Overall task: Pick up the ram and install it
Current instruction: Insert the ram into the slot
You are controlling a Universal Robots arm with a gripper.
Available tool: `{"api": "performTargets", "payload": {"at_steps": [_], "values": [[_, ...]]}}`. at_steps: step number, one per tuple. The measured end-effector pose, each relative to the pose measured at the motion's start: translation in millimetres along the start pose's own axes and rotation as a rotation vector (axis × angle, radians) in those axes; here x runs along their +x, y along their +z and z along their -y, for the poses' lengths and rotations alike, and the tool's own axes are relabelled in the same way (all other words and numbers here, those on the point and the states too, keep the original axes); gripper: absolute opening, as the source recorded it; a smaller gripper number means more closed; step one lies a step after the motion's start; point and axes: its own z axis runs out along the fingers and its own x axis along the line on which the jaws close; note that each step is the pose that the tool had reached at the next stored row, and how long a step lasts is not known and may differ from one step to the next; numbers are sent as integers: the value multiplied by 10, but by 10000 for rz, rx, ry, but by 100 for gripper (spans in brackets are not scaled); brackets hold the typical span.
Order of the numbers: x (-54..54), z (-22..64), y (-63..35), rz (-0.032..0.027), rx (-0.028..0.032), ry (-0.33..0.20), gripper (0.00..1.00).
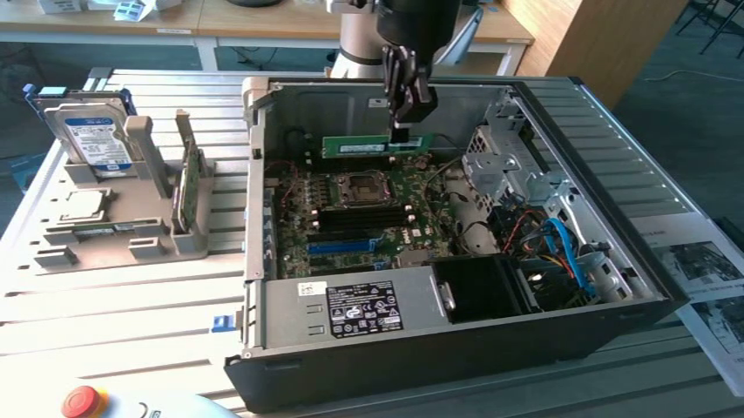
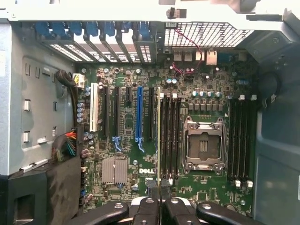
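On your slatted tabletop the computer case lies open; your tool pinches the ram by its top edge, level above the motherboard.

Black fingers, silvery arm

The ram is green with a white label, the end effector black, and the motherboard green with black slots, one blue slot and one white slot. The case is black outside and silver-grey inside, and the silver hard drive bears a blue-and-white label. The surface is pale grey, ribbed in parallel stripes.
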Motion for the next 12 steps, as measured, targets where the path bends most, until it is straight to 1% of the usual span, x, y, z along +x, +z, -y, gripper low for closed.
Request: {"api": "performTargets", "payload": {"at_steps": [7,12], "values": [[-9,-2,89,-3,-5,75,12],[-17,-3,171,-3,-8,136,12]]}}
